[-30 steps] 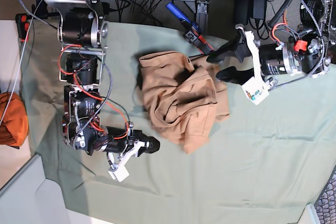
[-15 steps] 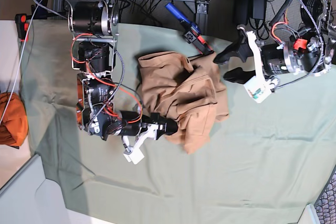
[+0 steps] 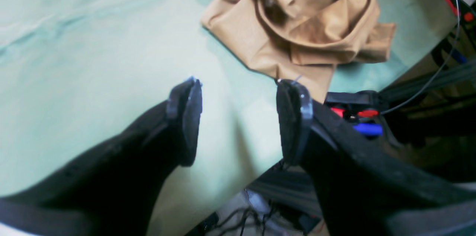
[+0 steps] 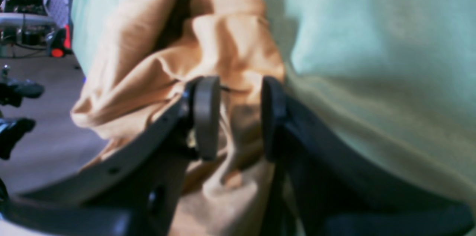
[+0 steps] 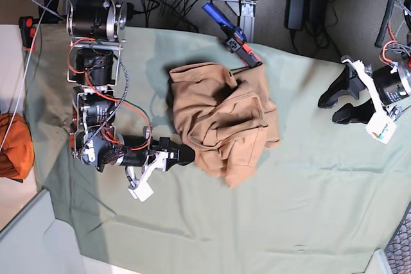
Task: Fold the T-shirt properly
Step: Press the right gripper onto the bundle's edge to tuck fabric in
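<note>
Two arms: mine, either side of the T-shirt (image 5: 221, 123).
T-shirt: crumpled mid-bench, unmoved.
Left fingers (image 5: 342, 99): spread, empty; pulled back toward the bench's edge.
Right fingers (image 4: 235, 117): parted above the T-shirt's edge; no grip.

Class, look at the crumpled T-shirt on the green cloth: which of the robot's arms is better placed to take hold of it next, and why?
The right. The right gripper is at the T-shirt edge, fabric below its parted fingers in the right wrist view. The left gripper hangs open, well clear of the shirt.
</note>
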Robot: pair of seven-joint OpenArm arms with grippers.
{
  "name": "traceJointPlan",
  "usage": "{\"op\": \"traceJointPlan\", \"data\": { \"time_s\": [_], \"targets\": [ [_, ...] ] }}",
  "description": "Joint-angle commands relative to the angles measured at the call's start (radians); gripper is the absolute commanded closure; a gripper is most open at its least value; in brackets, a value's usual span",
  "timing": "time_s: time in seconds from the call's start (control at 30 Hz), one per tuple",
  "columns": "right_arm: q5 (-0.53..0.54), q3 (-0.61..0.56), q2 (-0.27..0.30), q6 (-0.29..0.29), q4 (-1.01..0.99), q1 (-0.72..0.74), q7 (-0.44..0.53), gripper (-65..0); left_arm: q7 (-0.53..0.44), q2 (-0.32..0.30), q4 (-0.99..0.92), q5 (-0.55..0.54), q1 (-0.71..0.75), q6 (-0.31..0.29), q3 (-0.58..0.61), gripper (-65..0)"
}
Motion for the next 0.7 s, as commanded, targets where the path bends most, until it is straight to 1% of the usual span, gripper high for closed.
{"op": "traceJointPlan", "data": {
  "time_s": [0.0,0.27,0.43,0.57,0.67],
  "targets": [
    [0.029,0.003,-0.002,0.116,0.016,0.030,0.008,-18.2,-0.019,-0.012,0.017,-0.025,-0.001,-0.009,-0.006,-35.6],
    [0.024,0.003,-0.005,0.116,0.014,0.021,0.009,-18.2,-0.005,-0.010,0.017,-0.026,0.008,-0.009,-0.006,-35.6],
    [0.026,0.002,-0.011,0.117,-0.013,0.009,0.036,-18.2,-0.006,-0.009,0.017,-0.055,0.043,-0.009,-0.004,-35.6],
    [0.025,0.000,-0.029,0.117,-0.024,0.011,0.040,-18.2,-0.006,0.011,0.017,-0.053,0.047,-0.009,0.011,-35.6],
    [0.025,-0.002,-0.053,0.116,-0.024,0.012,0.047,-18.2,-0.017,0.034,0.017,-0.042,0.048,-0.009,0.038,-35.6]
  ]
}}
